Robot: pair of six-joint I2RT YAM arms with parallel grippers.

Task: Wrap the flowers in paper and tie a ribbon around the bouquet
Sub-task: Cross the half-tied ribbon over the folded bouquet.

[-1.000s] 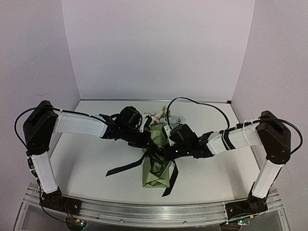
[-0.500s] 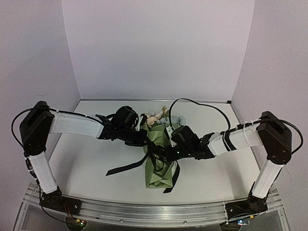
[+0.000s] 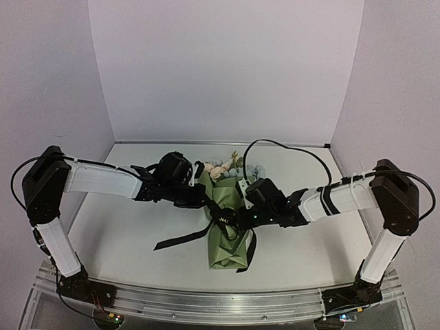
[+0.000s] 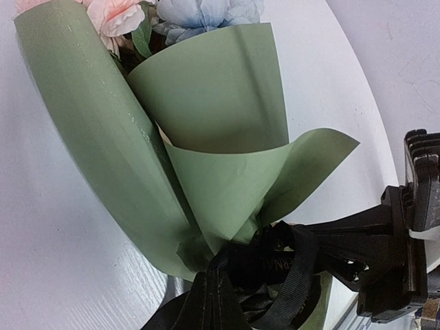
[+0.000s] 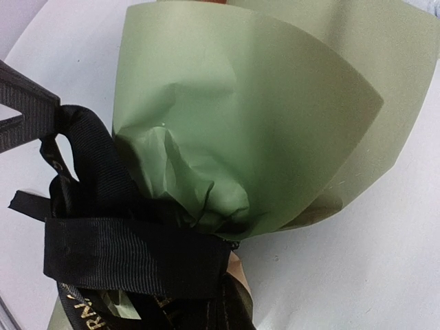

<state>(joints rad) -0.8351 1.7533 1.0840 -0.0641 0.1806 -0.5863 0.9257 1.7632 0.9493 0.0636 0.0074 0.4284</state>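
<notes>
Two hands meet at the waist of the bouquet (image 3: 229, 249), which lies on the counter (image 3: 117, 234) between them, its flowers (image 3: 221, 167) beyond both sets of fingertips.

Step in hand: tying. The wrapping looks complete.

The left hand (image 3: 205, 203) and right hand (image 3: 234, 217) are both fully closed, each apparently pinching a strand of the ribbon (image 3: 180, 238) at the knot.

The next move, in my judgement, calls for an even outward pull that cinches the knot without crushing the paper (image 4: 213, 96).

The top view shows the loose tails trailing out from the knot. Only the wrist views show the knot bulky and slack.
</notes>
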